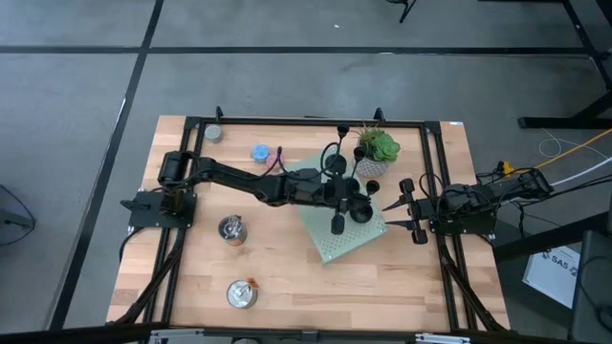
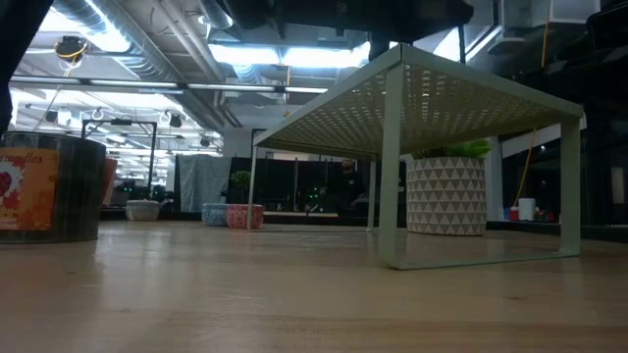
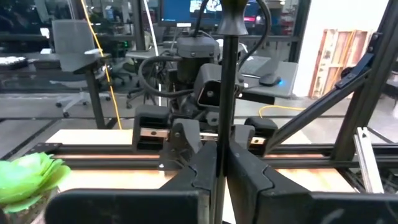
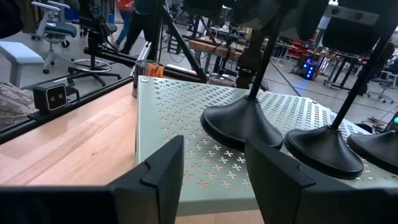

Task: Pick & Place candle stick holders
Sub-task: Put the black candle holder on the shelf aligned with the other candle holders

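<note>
Three matte-black candle stick holders stand on the pale green perforated shelf (image 1: 335,244) at the table's middle. In the right wrist view their round bases show side by side (image 4: 239,127), (image 4: 323,152), (image 4: 380,146). My left gripper (image 1: 339,194) reaches over the shelf from the table's left and is shut on the stem of the first holder. My right gripper (image 4: 211,168) is open and empty just off the shelf's right edge, its fingers pointing toward the holders; it also shows in the high view (image 1: 400,205). My left gripper pinches the holder's thin upright stem (image 3: 222,106) between its two fingers, below the small cup at the stem's top (image 3: 233,18). The fingers come level from the table's left and lie across the stem. The holder stands upright, and its base (image 4: 239,127) appears to rest on the shelf.
A potted plant (image 1: 376,148) stands at the shelf's far right corner. Silver tins (image 1: 232,229), (image 1: 242,293), (image 1: 213,134) and a blue candle (image 1: 260,152) lie on the wooden table's left half. A black frame rail (image 1: 306,121) runs around the work area.
</note>
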You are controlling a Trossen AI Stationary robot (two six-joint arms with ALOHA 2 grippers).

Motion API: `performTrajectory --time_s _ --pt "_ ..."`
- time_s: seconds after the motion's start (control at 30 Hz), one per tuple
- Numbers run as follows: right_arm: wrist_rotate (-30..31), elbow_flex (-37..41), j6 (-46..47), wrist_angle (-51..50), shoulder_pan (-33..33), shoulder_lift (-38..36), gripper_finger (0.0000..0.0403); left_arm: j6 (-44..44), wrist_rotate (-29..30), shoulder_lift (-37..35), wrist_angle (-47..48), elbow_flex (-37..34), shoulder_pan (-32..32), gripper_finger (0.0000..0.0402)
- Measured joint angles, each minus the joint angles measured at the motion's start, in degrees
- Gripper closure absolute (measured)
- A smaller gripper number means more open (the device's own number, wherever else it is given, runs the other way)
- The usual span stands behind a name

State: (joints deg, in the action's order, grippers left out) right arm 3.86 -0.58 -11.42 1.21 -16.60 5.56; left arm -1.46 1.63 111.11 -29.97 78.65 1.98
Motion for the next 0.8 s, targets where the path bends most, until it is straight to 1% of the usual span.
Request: performTrajectory --time_s 0.13,0.67,0.8 --pt "0.0 0.0 0.0 0.0 0.0 0.0 0.0231 0.0 0.0 0.0 0.0 0.0 -0.1 0.0372" --pt "0.0 0.0 0.0 0.0 0.0 0.0 0.0231 -0.3 0.4 0.0 0.2 -0.1 -0.2 0.0368" --pt "0.0 0.0 0.0 0.0 0.0 0.0 0.0231 -0.3 0.4 0.0 0.2 -0.1 -0.2 0.0358"
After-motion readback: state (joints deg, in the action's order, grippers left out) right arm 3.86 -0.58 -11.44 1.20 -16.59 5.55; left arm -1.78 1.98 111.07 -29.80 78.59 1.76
